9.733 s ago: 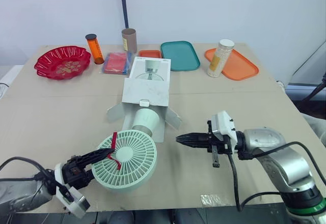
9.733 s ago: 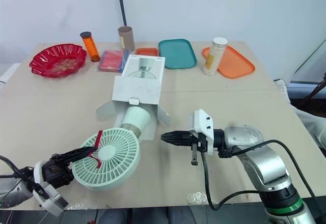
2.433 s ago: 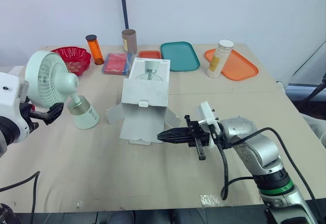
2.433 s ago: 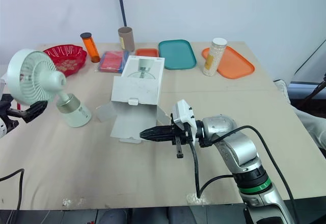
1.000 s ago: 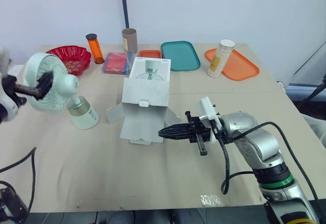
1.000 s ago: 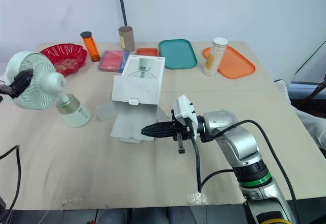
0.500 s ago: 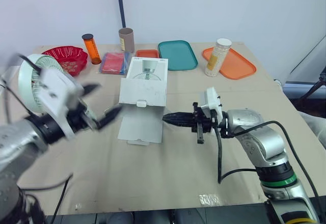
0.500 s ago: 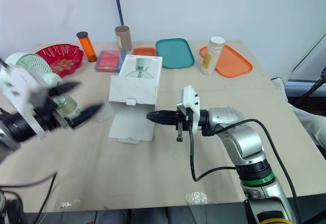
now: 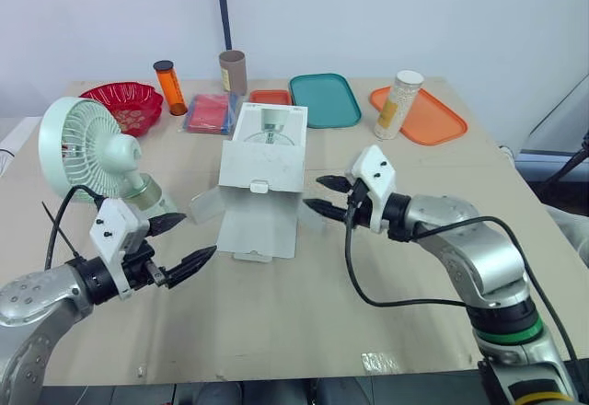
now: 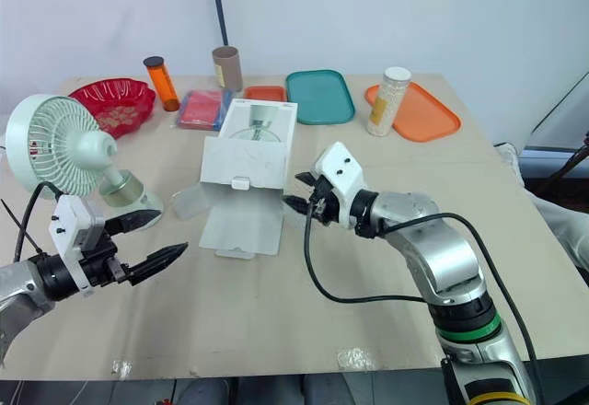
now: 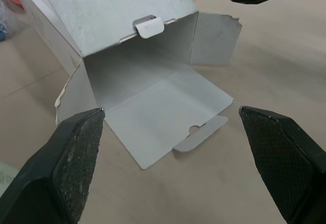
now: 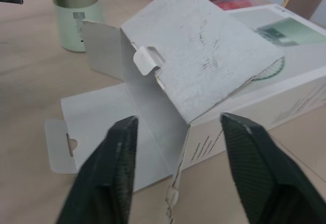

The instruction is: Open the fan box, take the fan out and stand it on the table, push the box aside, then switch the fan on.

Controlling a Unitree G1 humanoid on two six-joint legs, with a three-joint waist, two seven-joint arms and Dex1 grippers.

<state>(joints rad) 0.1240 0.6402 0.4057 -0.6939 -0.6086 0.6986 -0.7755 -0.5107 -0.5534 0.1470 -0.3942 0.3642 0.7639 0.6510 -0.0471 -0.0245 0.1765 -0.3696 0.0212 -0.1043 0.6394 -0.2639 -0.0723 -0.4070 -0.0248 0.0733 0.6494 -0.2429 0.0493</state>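
The fan box (image 9: 263, 160) lies flat at the centre of the head view, on the table (image 9: 386, 281). Its open end faces the lower edge of the frame, with the side flaps spread and the bottom flap lying on the tabletop. The left wrist view looks straight into the mouth at its white inner walls. The fan (image 9: 85, 151) stands upright on its round base at the left middle of the frame, apart from the box.

The left gripper (image 9: 191, 238) sits below and to the right of the fan's base, near the box's left flap. Its two fingers are spread wide and grasp nothing. The right gripper (image 9: 318, 193) is just beside the box's right side, fingers parted and holding nothing. Whether its lower fingertip touches the right flap cannot be told.

Along the top of the frame, from left to right, stand a red bowl (image 9: 124, 107), an orange bottle (image 9: 170, 88), a cardboard tube (image 9: 233, 73), a teal tray (image 9: 324, 100), a jar (image 9: 398, 104) and an orange tray (image 9: 434, 120).
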